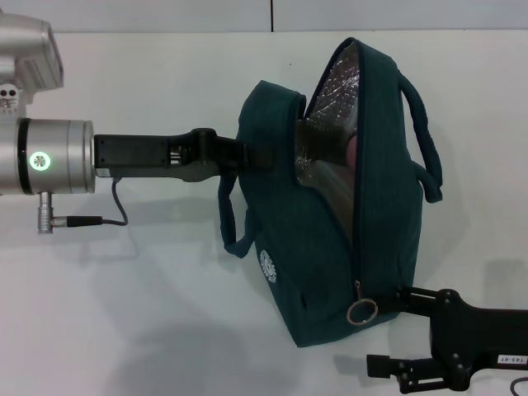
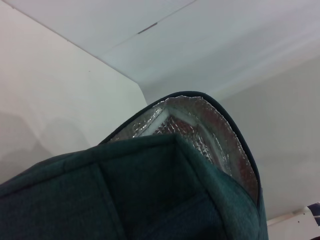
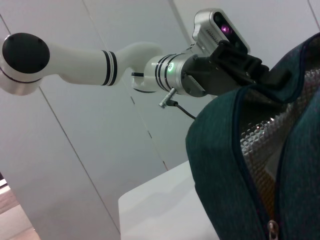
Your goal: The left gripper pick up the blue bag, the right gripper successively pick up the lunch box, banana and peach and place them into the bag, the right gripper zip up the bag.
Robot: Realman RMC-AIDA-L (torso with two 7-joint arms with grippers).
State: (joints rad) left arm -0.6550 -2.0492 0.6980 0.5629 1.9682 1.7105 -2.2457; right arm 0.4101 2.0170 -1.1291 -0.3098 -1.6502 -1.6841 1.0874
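Black-fingered left gripper [image 1: 262,157], on its horizontally extended arm, pinches the near wall of the dark teal fabric blue bag [image 1: 330,272], holding it above the white table [image 1: 148,313]. Right gripper [image 1: 404,330] sits beside the metal ring zipper pull [image 1: 361,311], fingers spread.

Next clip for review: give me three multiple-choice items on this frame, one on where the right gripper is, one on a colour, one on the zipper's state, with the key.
1. Where is the right gripper?
A. By the bag's lower corner near the ring pull
B. Above the handles
C. Inside the bag

2. What colour is the blue bag's lining?
A. Red
B. Silver
C. Yellow

3. What state is the zipper in?
A. Fully closed
B. Torn off
C. Open along most of its length

Key: A, its fingers flank the ring pull; B, silver foil shows in the opening; C, the gap widens upward where the left gripper holds the edge.
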